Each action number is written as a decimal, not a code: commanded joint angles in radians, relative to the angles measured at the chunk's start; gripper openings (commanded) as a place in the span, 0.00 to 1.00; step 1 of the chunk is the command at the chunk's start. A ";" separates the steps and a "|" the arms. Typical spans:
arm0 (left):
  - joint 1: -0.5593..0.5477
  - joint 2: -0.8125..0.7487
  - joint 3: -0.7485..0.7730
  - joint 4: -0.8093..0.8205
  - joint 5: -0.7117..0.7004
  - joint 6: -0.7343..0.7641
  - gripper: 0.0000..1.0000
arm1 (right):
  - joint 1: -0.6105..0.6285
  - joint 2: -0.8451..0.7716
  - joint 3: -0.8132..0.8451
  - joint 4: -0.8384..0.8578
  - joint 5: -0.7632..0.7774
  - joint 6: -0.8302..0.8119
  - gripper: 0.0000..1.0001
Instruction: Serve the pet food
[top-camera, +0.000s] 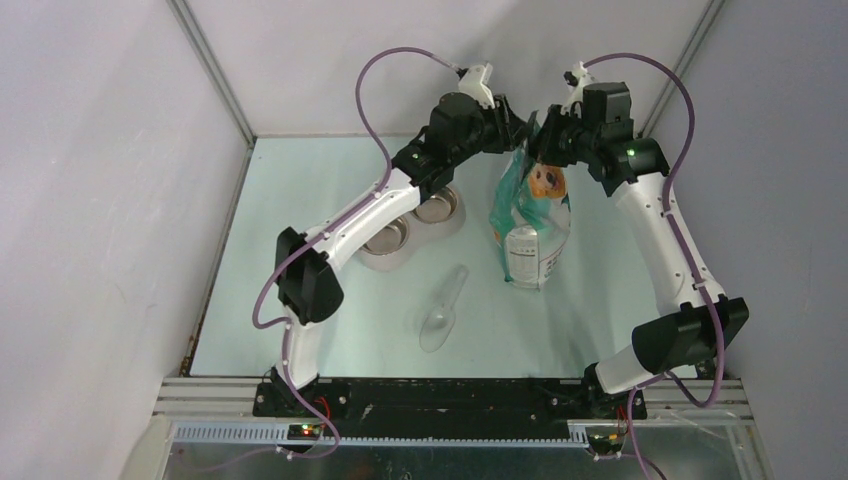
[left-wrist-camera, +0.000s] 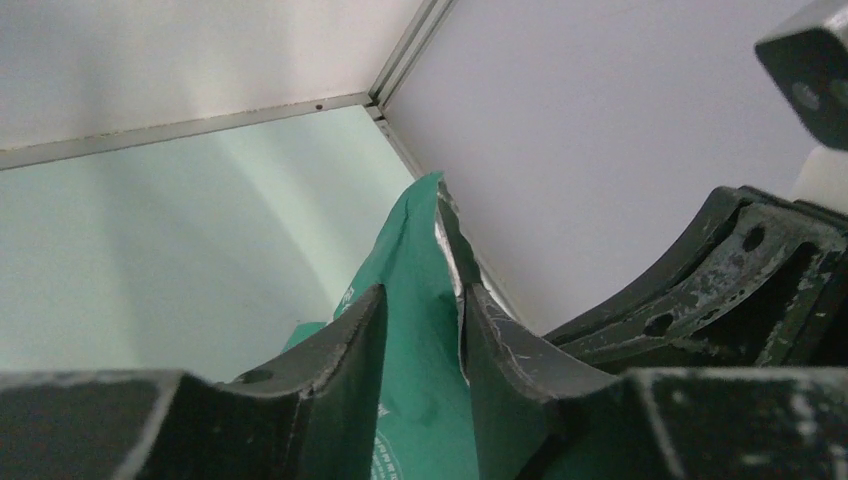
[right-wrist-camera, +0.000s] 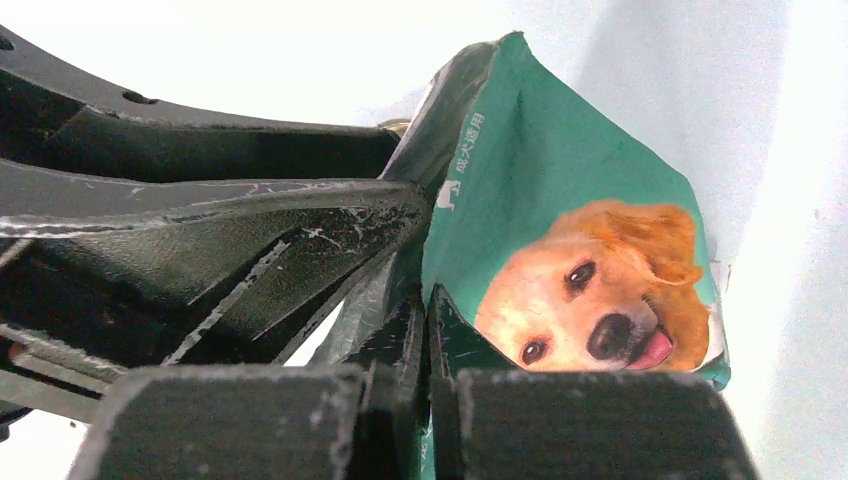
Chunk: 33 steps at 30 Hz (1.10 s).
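Note:
The teal-green and white bag (top-camera: 530, 215) with a dog picture stands upright at the middle back of the table. No pet food shows; it is hidden or out of view. My right gripper (top-camera: 546, 138) is shut on the bag's top edge, and its pinched jaws show in the right wrist view (right-wrist-camera: 428, 296) beside the dog picture (right-wrist-camera: 590, 290). My left gripper (top-camera: 513, 128) is at the same top edge from the left. In the left wrist view (left-wrist-camera: 424, 295) its jaws stand partly apart with the bag's green top corner (left-wrist-camera: 420, 380) between them.
Two steel bowls (top-camera: 385, 238) (top-camera: 437, 207) sit in a white stand left of the bag, under the left arm; both look bare. A clear plastic scoop (top-camera: 443, 308) lies on the table in front. Enclosure walls stand close behind the bag.

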 joint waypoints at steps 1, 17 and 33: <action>0.000 -0.037 0.016 -0.132 0.095 0.142 0.35 | 0.007 -0.035 0.024 -0.022 0.015 -0.028 0.00; 0.150 -0.058 0.315 -0.404 0.161 0.457 0.00 | -0.145 -0.032 0.274 -0.270 0.006 -0.189 0.00; 0.113 -0.099 0.255 -0.348 0.400 0.173 0.84 | -0.049 0.048 0.359 -0.261 -0.035 -0.184 0.00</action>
